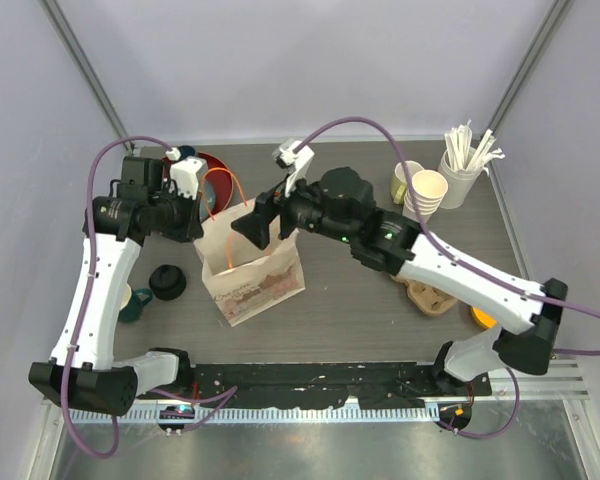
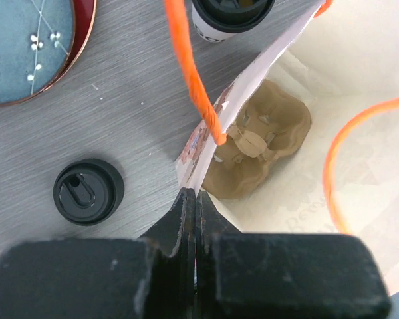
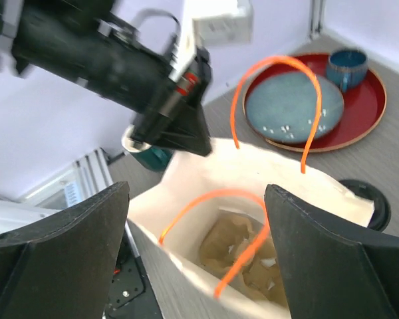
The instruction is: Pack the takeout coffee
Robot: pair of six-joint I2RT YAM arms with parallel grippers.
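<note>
Two jobs: left fingers (image 2: 191,199) pinch rim of orange-handled white paper bag (image 1: 252,283), propping mouth open; right fingers (image 3: 196,193) spread, empty, above.

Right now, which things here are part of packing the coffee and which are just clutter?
Job: lidded cup, loose black lids, paper bag, cup carrier inside it, left gripper pinching the bag's rim, right gripper open above it.
Clutter: red tray, blue plate, bare cup stack, green mug, stirrer holder, spare carrier on the table.
</note>
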